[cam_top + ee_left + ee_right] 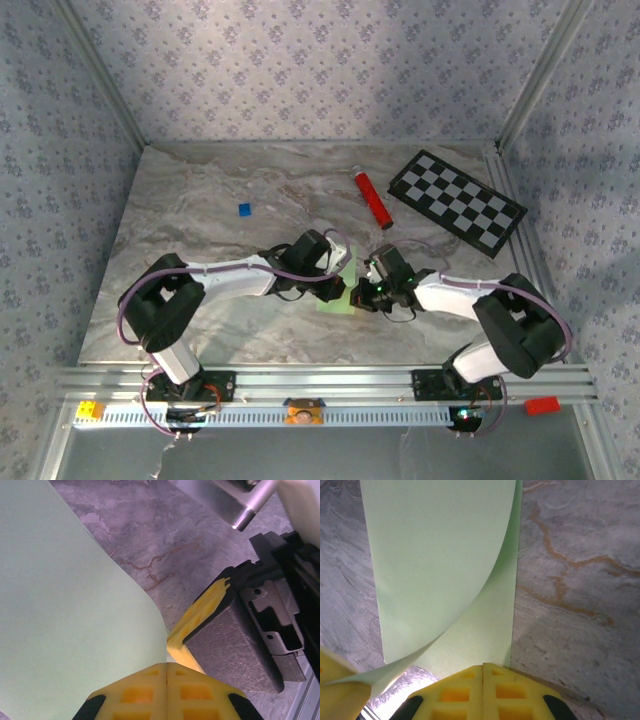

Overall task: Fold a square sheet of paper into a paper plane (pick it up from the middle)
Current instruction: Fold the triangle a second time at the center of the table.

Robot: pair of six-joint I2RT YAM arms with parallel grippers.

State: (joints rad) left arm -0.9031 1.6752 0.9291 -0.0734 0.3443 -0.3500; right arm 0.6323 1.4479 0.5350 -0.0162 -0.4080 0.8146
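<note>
**Operator:** Where the two arms meet in the lower middle of the overhead view, what lies between them?

**Technician:** The square sheet of paper (337,298). It is on the bench (200,190), with the left jaws and the right jaws tip to tip over it. The red tube (372,197) and the checkerboard (457,200) sit well apart in the upper right of the frame. They are not involved.

**Operator:** And the left wrist view?

**Technician:** The left jaws are closed. Their yellow pads (145,695) meet at the bottom centre. The sheet takes up the left of the frame, bowed upward, and its lower corner runs down into the seam between the pads. I read that as a pinch on the paper. One finger of the right jaws stands just beside it, right of centre.

**Operator:** Right wrist view?

**Technician:** The right jaws are also closed, pads together at the bottom centre, with the sheet's near edge running into the seam. One layer lies flat on the bench. A second layer curls over it from the upper left of the frame, not yet pressed down.

**Operator:** Which step is this?

**Technician:** In my judgement, an early fold: one part of the sheet is being brought over the other. No crease is set and no dart shape exists.

**Operator:** What does the next move call for?

**Technician:**
1. Bring the curled layer down until its edge matches the flat layer's edge.
2. Keep both pinches level so the thin paper does not skew or tear.
3. Press along the bend to set the crease.
</note>
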